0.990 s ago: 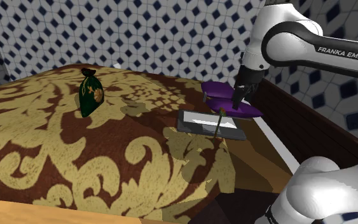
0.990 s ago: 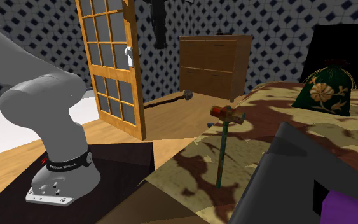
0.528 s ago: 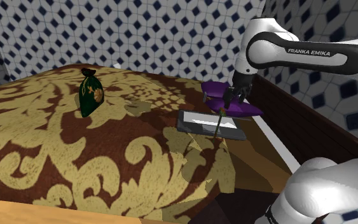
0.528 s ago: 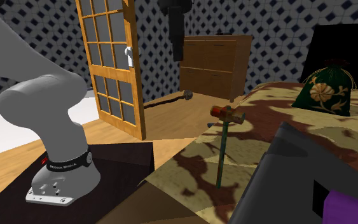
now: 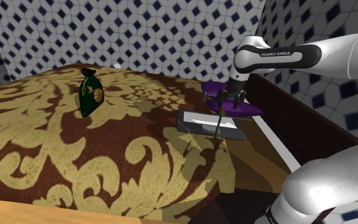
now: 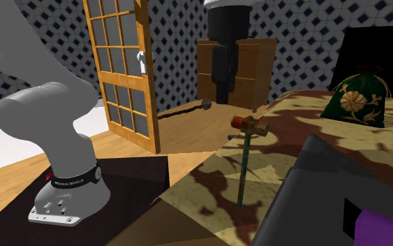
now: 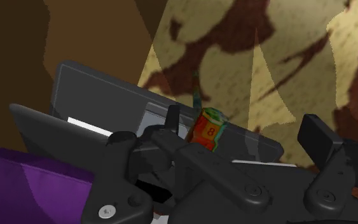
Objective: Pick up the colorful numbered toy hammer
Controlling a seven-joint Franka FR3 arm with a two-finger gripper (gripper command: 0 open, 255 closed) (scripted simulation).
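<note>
I am standing near the bed (image 5: 56,146), which is wearing a brown cover with large golden leaf patterns. The toy hammer (image 6: 249,126) is standing upright on this cover, close to the bed's edge. Its thin dark handle is pointing down and its colourful head is pointing up. In the wrist view the head is showing red, orange and green, with a number 8 on it.

Just beside the hammer a flat grey case (image 5: 199,119) is lying, and behind the case a purple cushion (image 5: 247,109) is resting.

The white arm (image 5: 279,56) is reaching over from its stand, and the black claw (image 5: 232,102) is hovering a little above the hammer's head. Its fingers (image 7: 316,135) are standing apart — they are gripping nothing. Looking along the claw, the head is sitting in the gap between them, nearer to one finger, and it is not being touched as far as I can see.

Well apart from all this, toward the shoulder view's left, a dark green pouch (image 5: 89,95) with a golden flower is sitting on the cover. Across the room a wooden door with glass panes (image 6: 118,70) is hanging open, and a wooden dresser (image 6: 250,77) is standing behind the claw — against the blue-and-white patterned wall (image 5: 139,32).
</note>
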